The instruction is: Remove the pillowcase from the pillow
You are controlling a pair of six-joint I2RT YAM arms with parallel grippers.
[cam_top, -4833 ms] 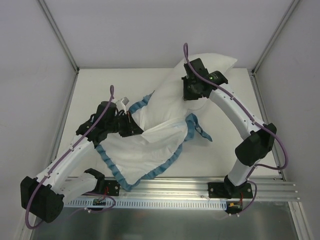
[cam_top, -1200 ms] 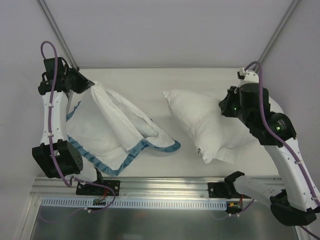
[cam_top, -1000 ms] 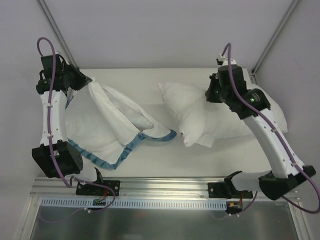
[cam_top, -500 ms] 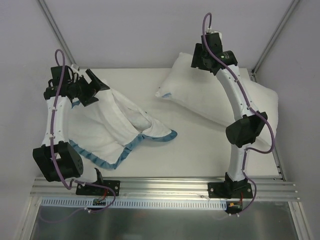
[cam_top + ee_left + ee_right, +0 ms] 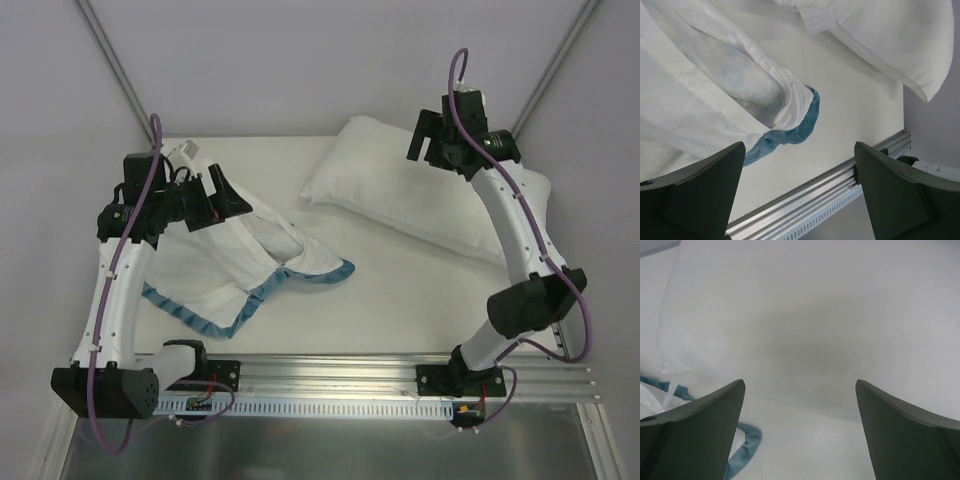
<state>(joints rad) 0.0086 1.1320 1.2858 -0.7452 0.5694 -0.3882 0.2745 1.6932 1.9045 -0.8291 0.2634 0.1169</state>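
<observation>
White tabletop is filling the middle of the overhead view, with pale walls closing it in on 3 sides and a metal rail running along the bottom. At the left of the frame the pillowcase is lying limp and crumpled, mostly its plain white side showing, with its teal ruffle curling along the lower edge toward the centre. The pillow is lying bare at the upper right, plump and flat on the surface, well apart from the cloth. The left gripper is hovering high over the upper part of the pillowcase with its jaws standing wide, and its own camera is showing nothing between them but cloth and table below. The right gripper is hanging over the far end of the pillow, jaws equally wide and holding nothing. To my eye the 2 things are already separated, so the step in hand is looking like the letting go at the end of the pull. The next move is probably calling for both arms to lift clear without a finger catching the ruffle or dragging a pillow corner along.
</observation>
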